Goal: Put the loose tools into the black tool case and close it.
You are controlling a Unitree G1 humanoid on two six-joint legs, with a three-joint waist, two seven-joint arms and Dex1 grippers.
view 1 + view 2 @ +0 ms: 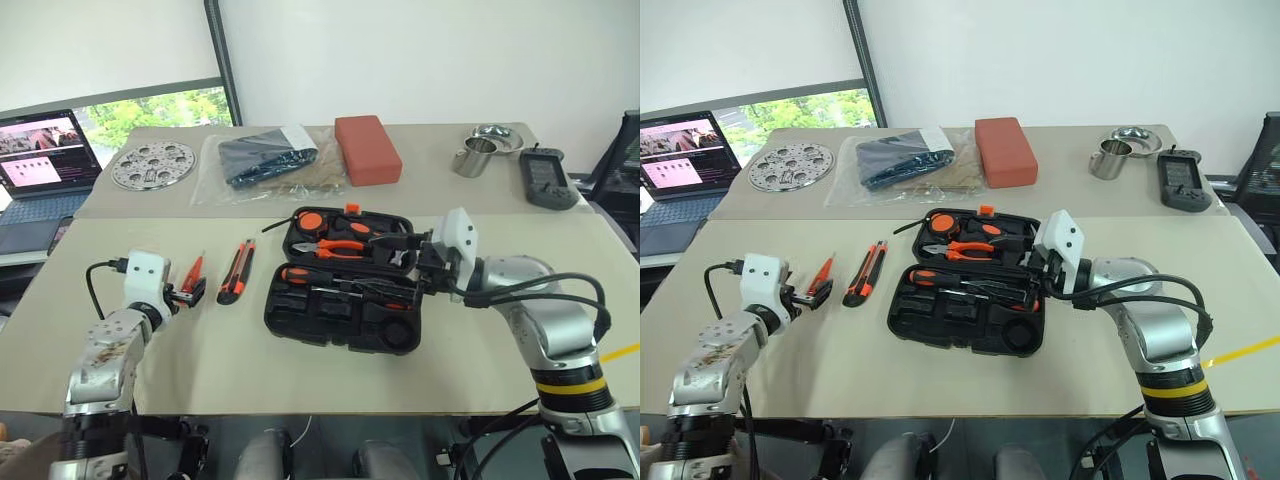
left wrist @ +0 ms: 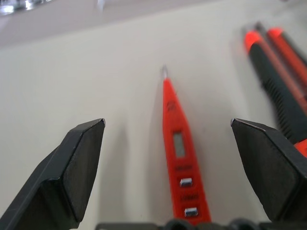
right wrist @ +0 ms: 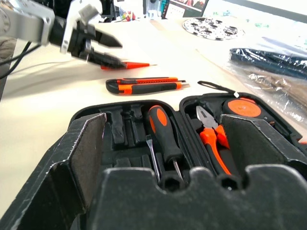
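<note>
Left claw [image 2: 168,143] wide open, empty, straddling slim orange screwdriver [image 2: 178,158] on bench [image 1: 200,360], lined up for pickup. Right claw [image 3: 163,143] spread, empty, above open tool case [image 1: 340,320].

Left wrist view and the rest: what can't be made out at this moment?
- Slim orange screwdriver: its butt end is cut off at the picture's edge, between the left gripper's open fingers; contact with them unclear.
- Utility knife: blurred, cut off by the edge.
- Black tool case: its side nearest the right gripper is hidden behind the gripper in the head views.
</note>
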